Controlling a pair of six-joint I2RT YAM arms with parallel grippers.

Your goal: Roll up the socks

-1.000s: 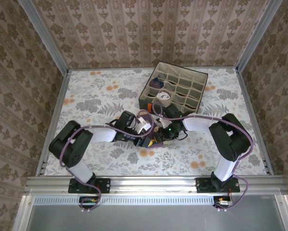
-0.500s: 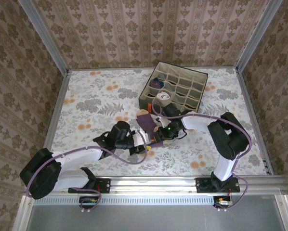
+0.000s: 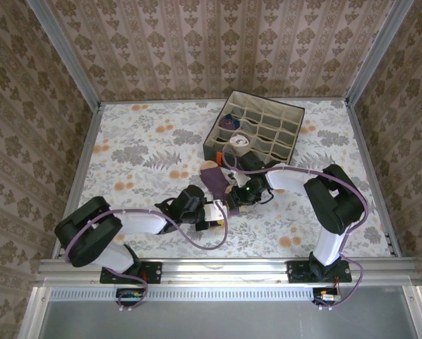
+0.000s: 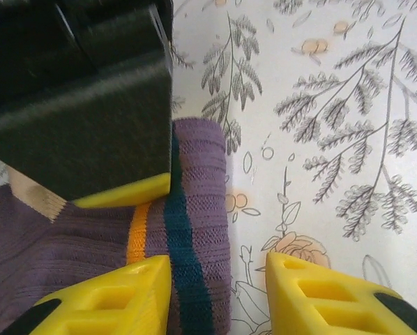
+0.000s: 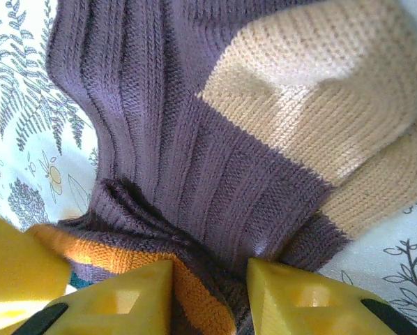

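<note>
The right jaws (image 5: 210, 296) are clamped on a bunched fold of the purple socks (image 5: 194, 160), whose tan heel lies just beyond them. The left jaws (image 4: 219, 293) stand apart, with the socks' teal-and-orange striped edge between them on the tabletop (image 4: 334, 139).

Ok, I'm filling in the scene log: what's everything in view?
purple socks: two it seems, purple with tan, orange and teal bands, overlapped on the table by both hands
white sock: one, white, rolled in a near cell of the box
dark bundle: one, bluish, in a left cell of the box; too small to identify
box: one, grey with beige cells, far side of the table
table: one, pale floral cover, under everything
left hand: one, yellow fingers, open at the socks' striped end
right hand: one, yellow fingers, closed on the purple socks
</note>
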